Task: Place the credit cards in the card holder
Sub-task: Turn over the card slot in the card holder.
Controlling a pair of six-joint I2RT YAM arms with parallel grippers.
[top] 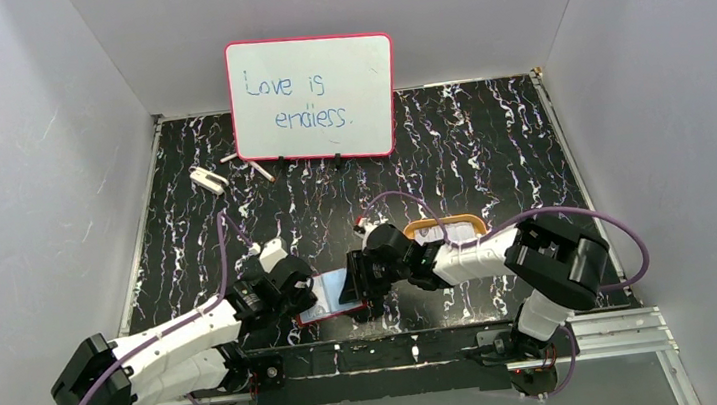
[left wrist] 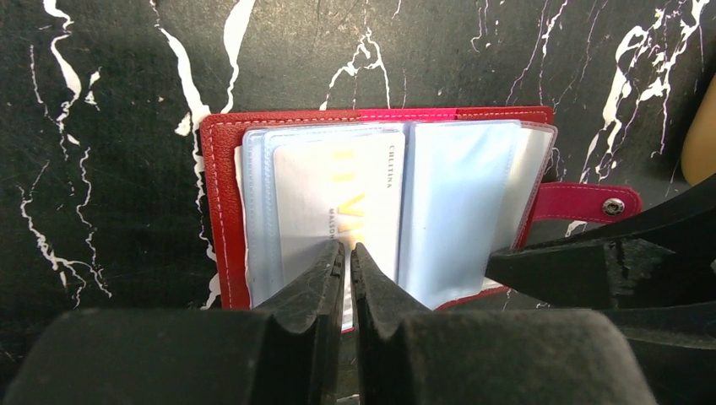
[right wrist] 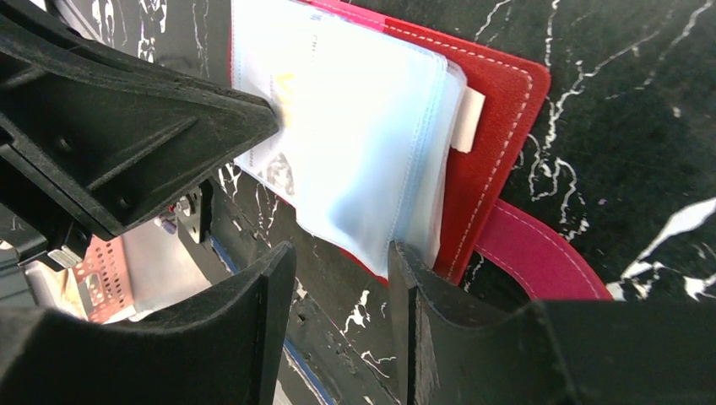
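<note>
Left hand [left wrist: 348, 249], pinched together, is butting card's [left wrist: 338, 194] near end; long axis pointing ahead into holder [left wrist: 221, 211]. Right hand [right wrist: 338, 251] gaping.

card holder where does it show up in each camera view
top external: card holder at low centre of the picture, small and partly covered.
left wrist: card holder in the middle, lying open with its clear pockets facing up.
right wrist: card holder at upper centre, seen at an angle.
shared landmark: pink snap tab in both wrist views; too small to tell from above.
</note>
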